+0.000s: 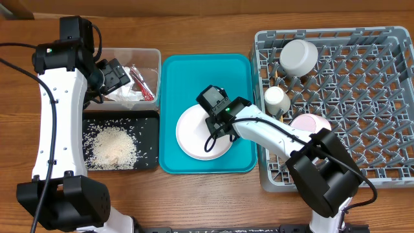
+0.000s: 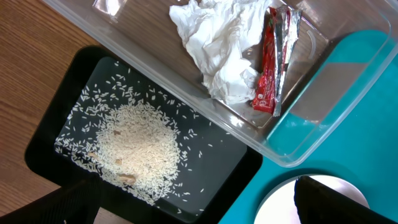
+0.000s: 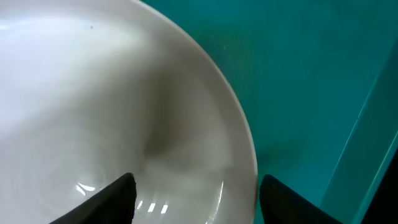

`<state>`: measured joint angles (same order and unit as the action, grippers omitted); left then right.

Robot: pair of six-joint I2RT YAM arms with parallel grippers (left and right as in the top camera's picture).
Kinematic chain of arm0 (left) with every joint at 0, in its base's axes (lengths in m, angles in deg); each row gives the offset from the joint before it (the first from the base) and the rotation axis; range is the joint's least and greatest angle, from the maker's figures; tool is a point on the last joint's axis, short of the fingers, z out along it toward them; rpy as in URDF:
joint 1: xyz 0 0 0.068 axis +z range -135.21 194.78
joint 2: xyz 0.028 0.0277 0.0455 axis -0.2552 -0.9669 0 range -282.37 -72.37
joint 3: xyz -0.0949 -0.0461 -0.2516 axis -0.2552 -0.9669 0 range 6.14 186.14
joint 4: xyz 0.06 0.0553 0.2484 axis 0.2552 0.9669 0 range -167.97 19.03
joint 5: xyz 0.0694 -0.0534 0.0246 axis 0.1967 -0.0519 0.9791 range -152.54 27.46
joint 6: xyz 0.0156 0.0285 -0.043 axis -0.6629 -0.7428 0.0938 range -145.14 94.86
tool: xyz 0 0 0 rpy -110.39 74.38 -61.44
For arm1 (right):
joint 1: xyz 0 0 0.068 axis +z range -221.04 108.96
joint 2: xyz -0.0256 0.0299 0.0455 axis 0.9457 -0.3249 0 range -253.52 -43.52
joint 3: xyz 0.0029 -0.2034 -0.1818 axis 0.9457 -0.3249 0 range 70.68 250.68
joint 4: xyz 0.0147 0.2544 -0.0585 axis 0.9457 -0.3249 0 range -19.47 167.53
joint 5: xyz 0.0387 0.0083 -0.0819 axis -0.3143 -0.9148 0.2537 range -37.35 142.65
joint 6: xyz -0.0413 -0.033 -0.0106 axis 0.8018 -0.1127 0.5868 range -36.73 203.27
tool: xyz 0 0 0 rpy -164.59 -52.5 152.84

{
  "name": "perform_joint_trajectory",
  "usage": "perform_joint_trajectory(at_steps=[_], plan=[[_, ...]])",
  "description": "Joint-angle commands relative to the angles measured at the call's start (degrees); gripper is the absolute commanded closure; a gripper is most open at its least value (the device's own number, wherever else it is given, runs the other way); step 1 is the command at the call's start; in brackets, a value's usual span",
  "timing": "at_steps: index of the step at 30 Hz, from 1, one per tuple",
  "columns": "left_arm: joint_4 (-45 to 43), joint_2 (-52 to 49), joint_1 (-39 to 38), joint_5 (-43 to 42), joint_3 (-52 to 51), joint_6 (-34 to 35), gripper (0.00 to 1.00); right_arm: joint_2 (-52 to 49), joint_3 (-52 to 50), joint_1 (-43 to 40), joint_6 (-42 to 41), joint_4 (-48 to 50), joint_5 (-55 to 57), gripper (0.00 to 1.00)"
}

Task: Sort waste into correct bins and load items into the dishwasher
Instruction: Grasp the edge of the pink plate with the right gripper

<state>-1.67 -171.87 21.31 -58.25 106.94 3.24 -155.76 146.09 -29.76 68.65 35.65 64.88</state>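
Plate (image 1: 194,137) sits mid-frame on the teal tray (image 1: 194,77), and the right gripper (image 1: 217,122) is right over the plate's right side. The wrist view tells it: fingers (image 3: 115,199) spread wide, the plate's rim running between them, one finger over the plate, the other over the tray, nothing clamped. Whether they touch the plate, can't tell.

Over at the right of the frame, the rack (image 1: 362,84) holds the grey bowl (image 1: 297,57) at its upper left, the cup (image 1: 276,98) just below that, and the pink bowl (image 1: 309,123) lower down, partly hidden by the right arm.

Upper left now: the tub (image 1: 155,58) has the tissue (image 1: 126,94) and the wrapper (image 1: 143,81) in it, side by side. The left gripper (image 1: 115,74) hangs over the tub's left part, fingers apart, holding nothing. Just below the tub, the black tray (image 1: 147,123) carries the rice (image 1: 115,147) in a heap, with loose grains scattered around it.
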Motion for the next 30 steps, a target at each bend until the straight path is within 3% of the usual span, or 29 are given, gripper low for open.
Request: perform_joint_trajectory(at_steps=[1,10,19,30], plan=[[-0.04,0.17,0.22,0.15,1.27,-0.07,0.0,-0.07,-0.26,-0.26,-0.46,0.81,-2.1,0.34],[-0.04,0.17,0.22,0.15,1.27,-0.07,0.0,-0.07,-0.28,-0.26,-0.46,5.92,-16.46,0.34],[-0.04,0.17,0.22,0.15,1.27,-0.07,0.0,-0.07,-0.28,-0.28,-0.44,4.92,-14.25,0.33],[-0.04,0.17,0.22,0.15,1.27,-0.07,0.0,-0.07,-0.63,-0.15,-1.99,-0.2,-14.71,0.41]])
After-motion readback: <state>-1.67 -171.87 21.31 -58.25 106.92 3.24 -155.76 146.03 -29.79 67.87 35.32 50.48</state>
